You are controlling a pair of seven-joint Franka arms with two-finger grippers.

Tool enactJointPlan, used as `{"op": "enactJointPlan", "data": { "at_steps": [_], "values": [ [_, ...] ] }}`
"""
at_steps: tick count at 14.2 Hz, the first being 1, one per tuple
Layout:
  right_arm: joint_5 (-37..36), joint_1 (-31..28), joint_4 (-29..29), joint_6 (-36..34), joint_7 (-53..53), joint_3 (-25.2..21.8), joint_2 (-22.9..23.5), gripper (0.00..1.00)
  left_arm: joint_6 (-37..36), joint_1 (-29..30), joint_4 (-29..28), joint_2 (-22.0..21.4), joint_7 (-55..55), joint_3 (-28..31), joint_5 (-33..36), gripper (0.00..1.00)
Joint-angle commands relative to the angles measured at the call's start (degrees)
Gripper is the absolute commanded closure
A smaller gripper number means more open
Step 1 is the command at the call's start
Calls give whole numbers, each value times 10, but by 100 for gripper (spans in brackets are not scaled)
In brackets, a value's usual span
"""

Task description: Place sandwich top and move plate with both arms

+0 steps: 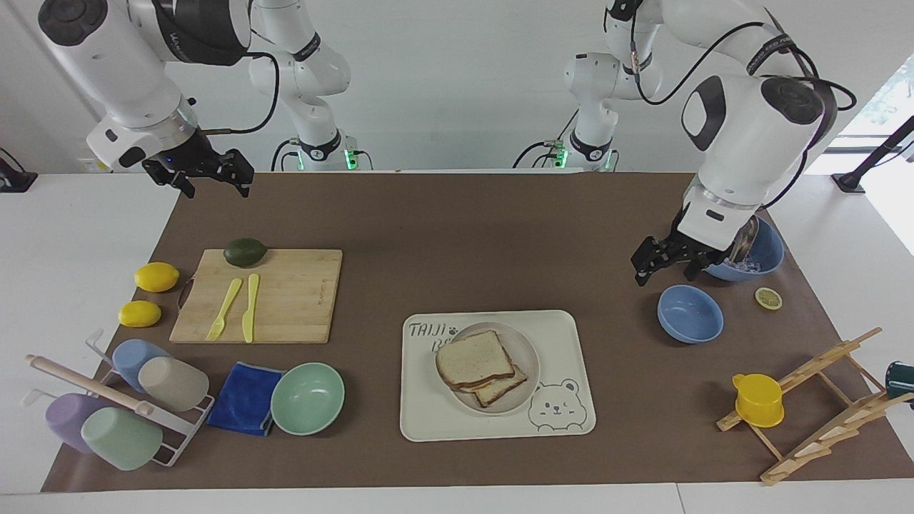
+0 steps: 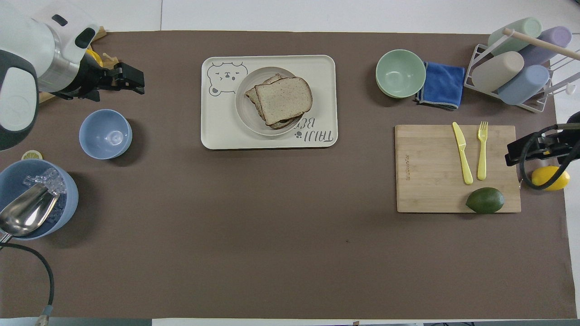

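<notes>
The sandwich top [image 1: 475, 359] [image 2: 283, 98], a speckled brown-crusted slice, lies on another slice on the round beige plate [image 1: 527, 351] [image 2: 244, 108]. The plate sits on a cream bear-printed tray [image 1: 568, 335]. My left gripper [image 1: 662, 271] [image 2: 138, 80] hangs open and empty over the brown mat beside the small blue bowl [image 1: 689, 314], well clear of the plate. My right gripper [image 1: 216, 187] [image 2: 511, 155] waits open and empty over the mat's edge at the right arm's end, beside the cutting board [image 1: 285, 300].
Yellow knife and fork and an avocado [image 1: 245, 251] lie on the board, two lemons [image 1: 156, 276] beside it. A mint bowl [image 1: 307, 398], blue cloth [image 1: 245, 398] and cup rack [image 1: 114, 400] stand farther out. An ice bowl with scoop [image 1: 757, 250], wooden rack [image 1: 821, 400] and yellow cup [image 1: 758, 400] crowd the left arm's end.
</notes>
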Motion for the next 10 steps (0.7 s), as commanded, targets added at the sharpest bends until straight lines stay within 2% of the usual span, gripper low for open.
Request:
{"op": "enactJointPlan", "data": {
  "at_steps": [1, 4, 6, 8, 10],
  "values": [
    [-6, -4, -4, 5, -16, 5, -7, 0, -73, 6, -20, -56, 6, -2, 15, 0],
    [-7, -4, -4, 4, -16, 5, -7, 0, -125, 6, -22, -83, 12, -2, 18, 0],
    [-7, -4, -4, 5, -16, 5, -8, 0, -135, 9, -38, -102, 44, -7, 41, 0],
    [-7, -4, -4, 5, -16, 5, -8, 0, -127, 26, -91, -145, 77, -15, 41, 0],
    [-7, -4, -5, 3, -16, 5, -8, 0, -131, 55, -124, -168, 81, -42, 40, 0]
  ]
}}
